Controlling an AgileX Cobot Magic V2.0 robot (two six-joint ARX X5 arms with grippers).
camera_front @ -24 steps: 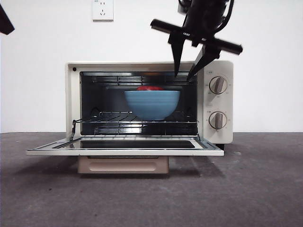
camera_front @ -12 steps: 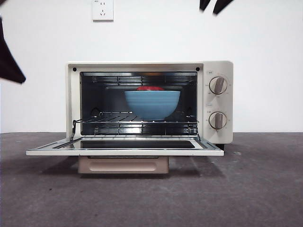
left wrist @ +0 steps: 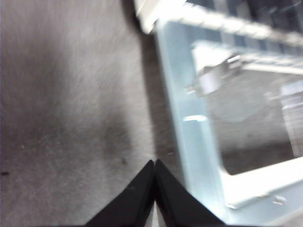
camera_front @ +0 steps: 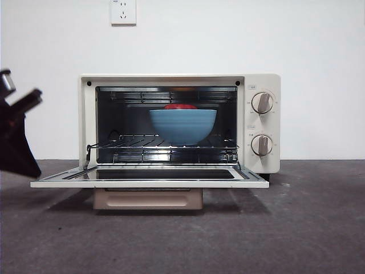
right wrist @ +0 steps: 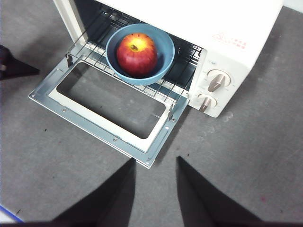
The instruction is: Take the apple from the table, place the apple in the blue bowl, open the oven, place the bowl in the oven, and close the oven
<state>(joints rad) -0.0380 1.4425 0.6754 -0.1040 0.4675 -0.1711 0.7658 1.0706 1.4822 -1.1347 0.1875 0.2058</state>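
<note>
The oven (camera_front: 259, 83) stands with its door (camera_front: 148, 184) folded down flat. Inside, on the wire rack, sits the blue bowl (camera_front: 182, 127), and the apple's (camera_front: 181, 106) red top shows above its rim. From above, the apple (right wrist: 137, 54) lies in the bowl (right wrist: 163, 66). My left gripper (left wrist: 154, 163) is shut on nothing, low over the table (left wrist: 71, 118), just beside the door's (left wrist: 189, 132) left end. It shows dark at the front view's left edge (camera_front: 17, 142). My right gripper (right wrist: 155, 161) hangs open high above the table, in front of the door (right wrist: 156, 137).
Two grey knobs (camera_front: 262, 103) sit on the oven's right panel. A wall socket (camera_front: 124, 11) is on the white wall behind. Dark grey table (camera_front: 285, 228) stretches in front of the lowered door and to the oven's right.
The right gripper rose away from the oven's top right and left the front view. The left gripper came down at the left edge toward the door's left end.
</note>
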